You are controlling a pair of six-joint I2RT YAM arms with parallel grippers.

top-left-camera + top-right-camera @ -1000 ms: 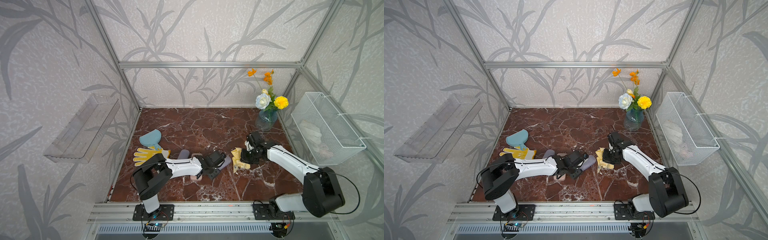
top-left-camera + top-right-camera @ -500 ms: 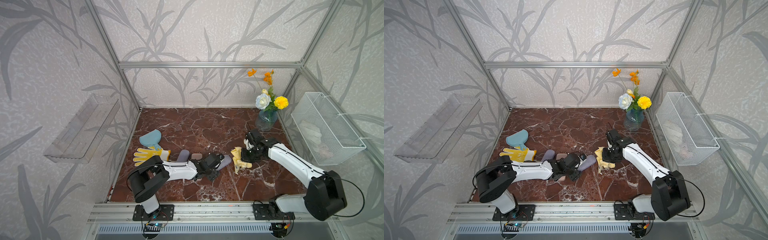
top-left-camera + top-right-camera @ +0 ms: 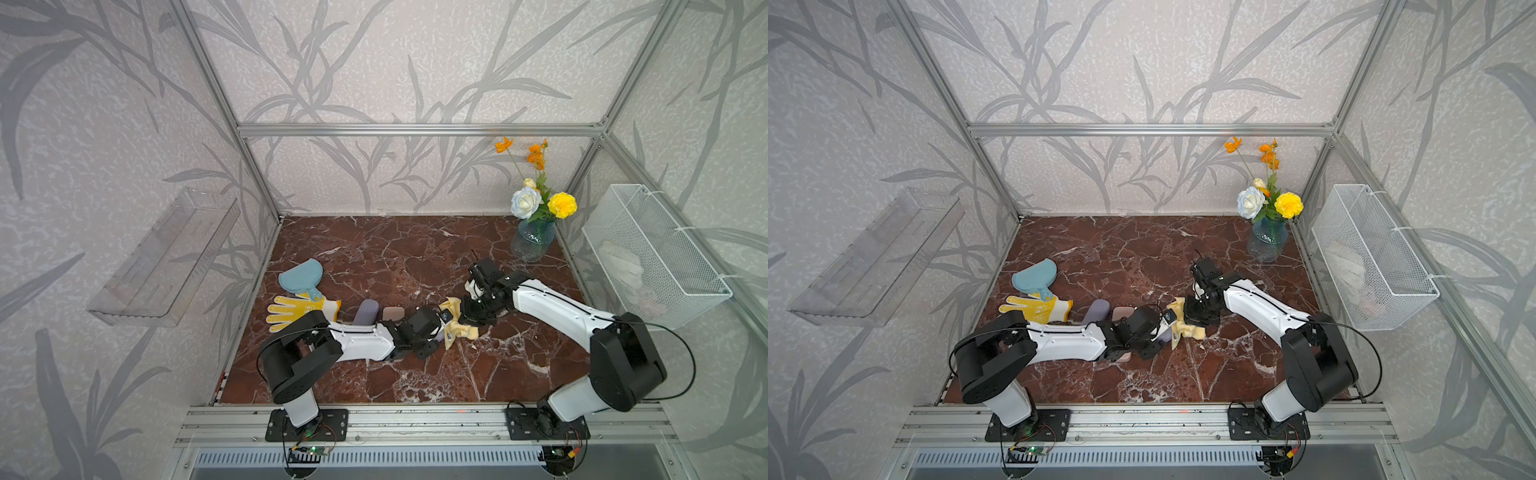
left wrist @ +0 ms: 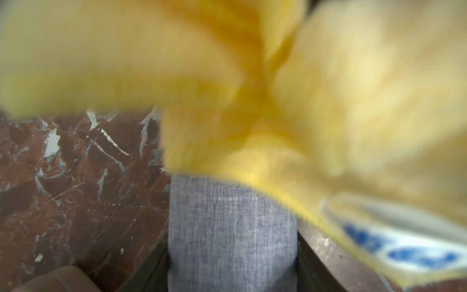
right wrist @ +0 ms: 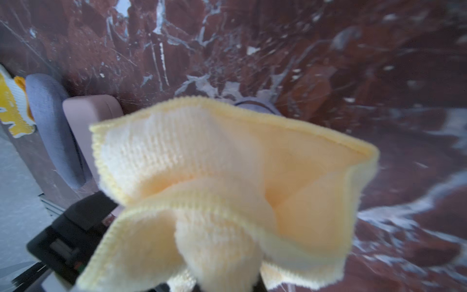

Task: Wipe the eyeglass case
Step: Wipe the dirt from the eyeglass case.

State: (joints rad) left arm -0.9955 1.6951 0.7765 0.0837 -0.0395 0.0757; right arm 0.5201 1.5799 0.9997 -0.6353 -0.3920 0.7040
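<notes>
Near the middle of the worktop (image 3: 415, 257), a little toward its near edge, the left claw (image 3: 432, 328) is pinching the case (image 4: 231, 235). Its two dark fingers (image 4: 151, 265) are pressing against the case's long sides, closed as far as the case allows. The case is showing a blue-grey woven weave with straight sides. Whether it is resting on the worktop cannot be told.

Just beside it, toward the right edge, the right claw (image 3: 473, 318) is pressed together on a bunched cloth (image 5: 227, 177). The cloth is pale yellow, knitted and soft, and is fanning out in folds with a stitched hem. It is draping over the case's free end and touching it. A white tag (image 4: 404, 252) with blue print is showing on the cloth.

Toward the left edge, a pink case (image 3: 392, 312) with rounded corners and a smooth skin is lying next to a rounded grey case (image 3: 365, 311). Beyond them a yellow knitted glove (image 3: 299, 311) is lying flat, touching a pale blue scoop (image 3: 301, 276).

In the far right corner a blue glass vase (image 3: 532, 245) is holding white, yellow and orange flowers (image 3: 540, 199). The worktop itself is showing glossy red-brown marble with white veins.
</notes>
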